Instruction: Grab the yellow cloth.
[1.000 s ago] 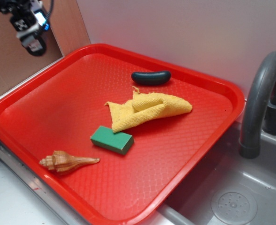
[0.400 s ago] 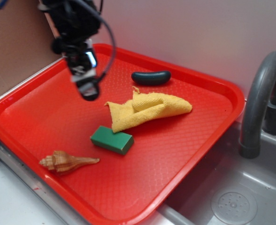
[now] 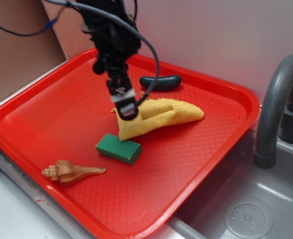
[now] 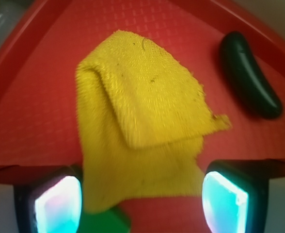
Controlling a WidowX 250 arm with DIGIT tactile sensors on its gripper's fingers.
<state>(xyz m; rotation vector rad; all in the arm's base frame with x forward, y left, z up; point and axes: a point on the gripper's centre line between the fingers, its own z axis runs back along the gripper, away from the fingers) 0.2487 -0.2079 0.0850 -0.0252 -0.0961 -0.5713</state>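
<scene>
Shell (image 3: 73, 172): well left of and nearer than the gripper (image 3: 127, 110), on the red tray (image 3: 42, 107). Green block (image 3: 119, 148): just below the gripper. Gripper: fingers (image 4: 59, 203) spread wide, poised over the near edge of the yellow cloth (image 4: 141, 121), holding nothing. Yellow cloth: folded, directly beneath, extending right. Dark cucumber-like item (image 3: 160, 82): beyond, right.

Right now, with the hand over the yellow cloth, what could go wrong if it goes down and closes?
1. The green block touches the yellow cloth's near edge and shows by one finger in the wrist view, so the hand might catch it.
2. The cloth is folded over itself; a shallow pinch may lift only the top flap.
3. The hand sits over the cloth's end, not its middle, so the grip could slip off.
</scene>
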